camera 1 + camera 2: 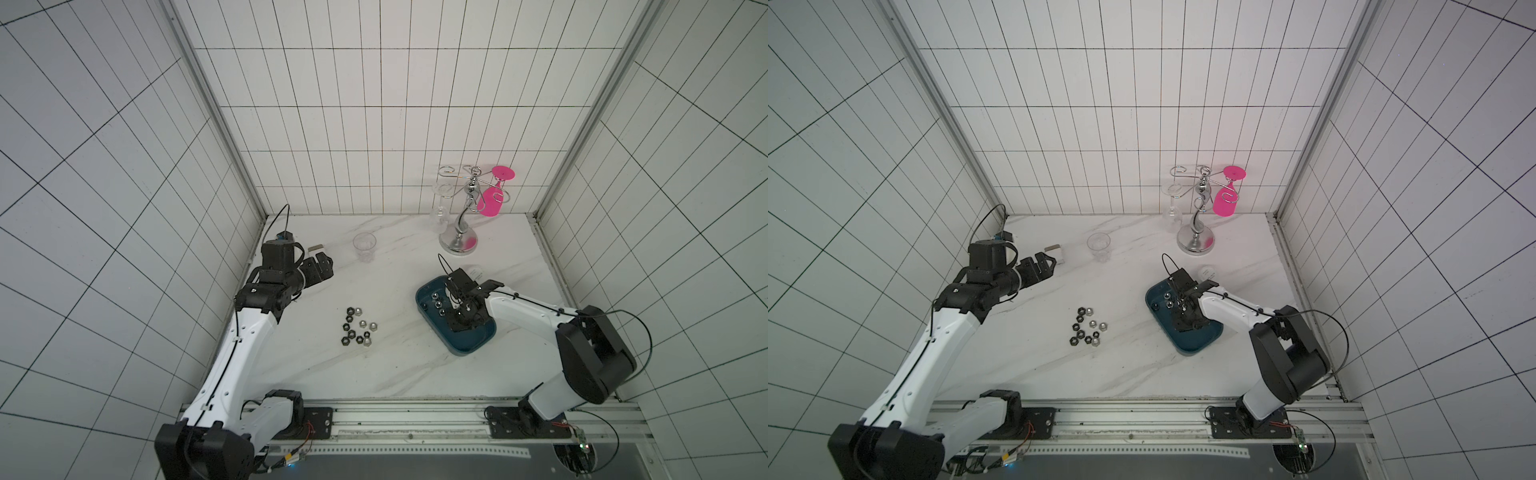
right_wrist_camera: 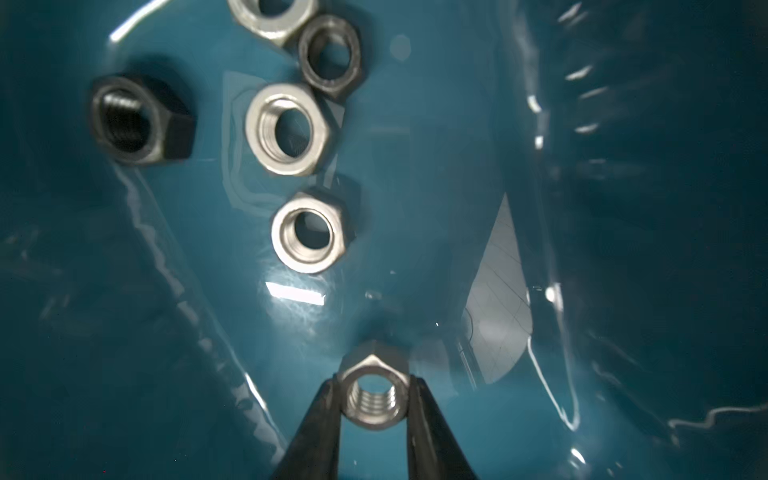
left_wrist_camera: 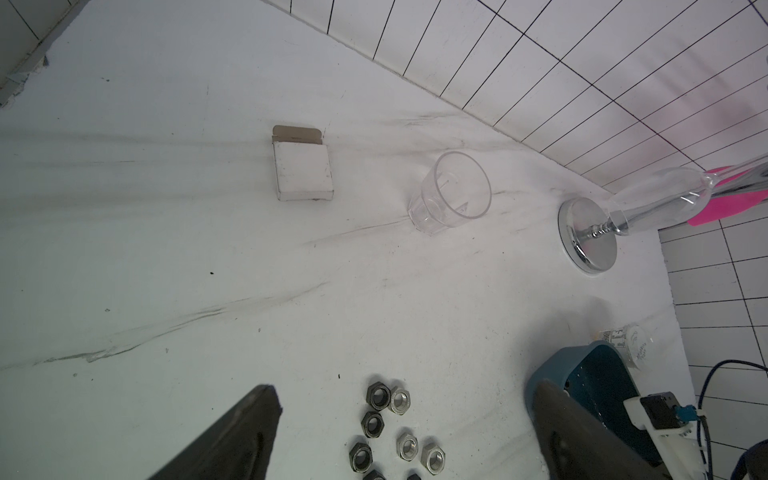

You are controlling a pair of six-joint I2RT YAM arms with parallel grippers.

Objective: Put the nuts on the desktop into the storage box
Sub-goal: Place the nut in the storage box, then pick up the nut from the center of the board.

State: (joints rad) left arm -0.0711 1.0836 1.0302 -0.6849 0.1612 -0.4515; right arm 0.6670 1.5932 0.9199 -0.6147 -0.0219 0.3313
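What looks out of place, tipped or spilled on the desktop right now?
Nothing stands out. The clear glass stands upright, the loose nuts sit in one cluster on the desktop, and the storage box lies flat. Only the small white carton has its flap open.

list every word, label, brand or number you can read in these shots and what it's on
Nothing can be read in any view.
White jar: dark print on its lid and label, too small and blurred to read.
Clear glass: a tiny mark low on its wall, too small to read.
White box: no print on the face that shows.
Nuts and storage box: no markings visible.
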